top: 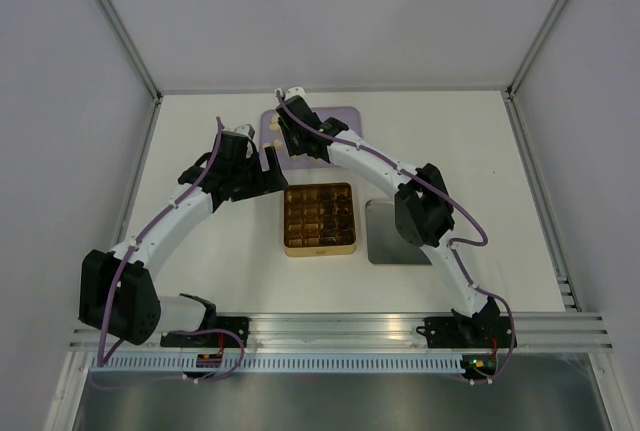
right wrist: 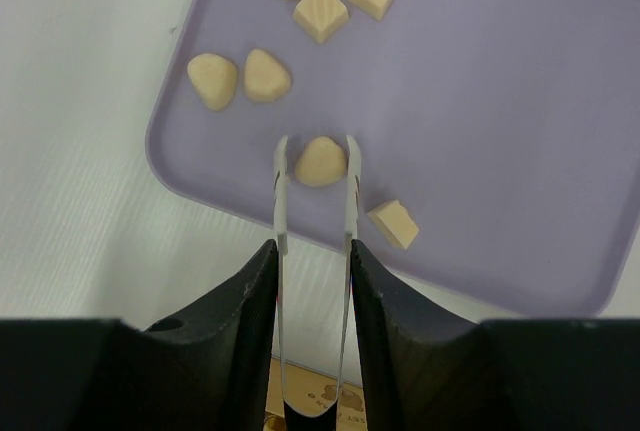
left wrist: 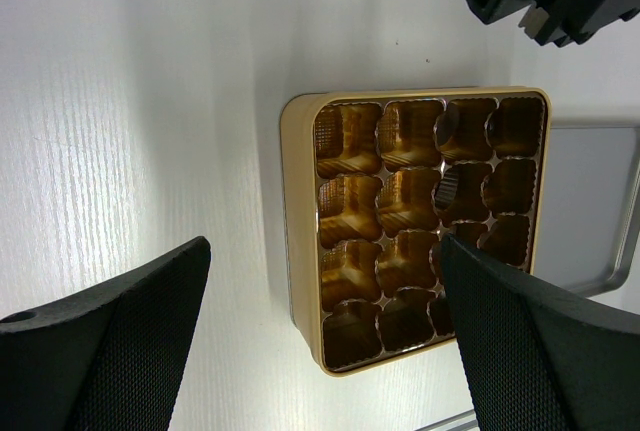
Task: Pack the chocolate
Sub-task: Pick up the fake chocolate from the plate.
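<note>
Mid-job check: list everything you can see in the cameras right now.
chocolate: eight seen, cream, on tray; one between tweezer tips
tray: one, lilac, table's far side
tin: one, gold, gridded, table centre
metal sheet: one, grey, right of tin
tweezers: one, metal, in right fingers
table: one, white
left fingers: two, black, open above tin
right fingers: two, black, shut on tweezers over tray

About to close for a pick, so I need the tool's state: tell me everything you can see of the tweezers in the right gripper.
The tweezers are thin, silvery metal: two slim arms joined in a bend at the bottom, between the black fingers of the right gripper, which press on both arms. They point away over the lilac tray, tips apart, straddling one pale cream chocolate; whether they touch it cannot be told.
</note>
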You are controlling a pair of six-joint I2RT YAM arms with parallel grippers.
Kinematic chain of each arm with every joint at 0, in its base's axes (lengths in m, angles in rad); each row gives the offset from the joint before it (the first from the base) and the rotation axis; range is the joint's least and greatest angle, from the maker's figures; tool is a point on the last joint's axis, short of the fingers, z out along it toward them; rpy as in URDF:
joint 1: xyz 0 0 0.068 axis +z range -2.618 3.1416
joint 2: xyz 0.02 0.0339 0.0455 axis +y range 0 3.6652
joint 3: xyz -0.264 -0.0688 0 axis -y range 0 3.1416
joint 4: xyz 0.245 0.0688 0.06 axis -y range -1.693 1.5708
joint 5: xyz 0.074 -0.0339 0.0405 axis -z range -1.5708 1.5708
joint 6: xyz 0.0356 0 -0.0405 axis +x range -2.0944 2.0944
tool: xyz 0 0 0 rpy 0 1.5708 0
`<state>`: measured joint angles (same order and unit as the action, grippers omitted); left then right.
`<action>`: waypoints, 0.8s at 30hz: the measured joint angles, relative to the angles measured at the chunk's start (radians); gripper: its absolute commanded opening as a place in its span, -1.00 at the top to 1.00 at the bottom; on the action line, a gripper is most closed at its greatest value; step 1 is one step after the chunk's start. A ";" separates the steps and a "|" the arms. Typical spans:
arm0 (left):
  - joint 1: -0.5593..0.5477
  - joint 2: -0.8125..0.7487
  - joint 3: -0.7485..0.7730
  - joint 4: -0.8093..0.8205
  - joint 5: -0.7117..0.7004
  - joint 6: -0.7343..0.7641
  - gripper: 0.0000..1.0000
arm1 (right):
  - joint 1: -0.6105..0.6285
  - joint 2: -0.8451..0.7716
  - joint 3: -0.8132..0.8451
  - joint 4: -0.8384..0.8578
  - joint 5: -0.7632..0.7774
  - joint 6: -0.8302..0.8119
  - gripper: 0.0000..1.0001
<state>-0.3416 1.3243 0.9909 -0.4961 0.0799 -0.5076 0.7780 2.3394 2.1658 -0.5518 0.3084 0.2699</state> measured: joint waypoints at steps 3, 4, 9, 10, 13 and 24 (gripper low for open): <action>0.000 0.000 0.000 0.000 0.000 0.000 -0.99 | 0.001 0.017 0.014 -0.001 0.000 0.000 0.26; 0.000 0.000 0.000 0.000 0.000 0.000 -0.99 | 0.002 0.021 0.016 -0.002 0.000 0.000 0.28; 0.000 0.000 0.000 0.000 0.000 0.000 -0.99 | 0.002 0.024 0.019 -0.004 0.005 0.000 0.35; 0.000 0.000 0.000 0.000 0.000 0.000 -0.99 | 0.002 0.024 0.019 -0.004 0.005 0.000 0.35; 0.000 0.000 0.000 0.000 0.000 0.000 -0.99 | 0.003 0.024 0.019 -0.006 0.010 0.000 0.33; 0.000 0.000 0.000 0.000 0.000 0.000 -0.99 | 0.005 0.024 0.019 -0.023 0.011 0.001 0.25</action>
<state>-0.3416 1.3239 0.9909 -0.4961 0.0799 -0.5076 0.7826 2.3631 2.1849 -0.5743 0.3195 0.2707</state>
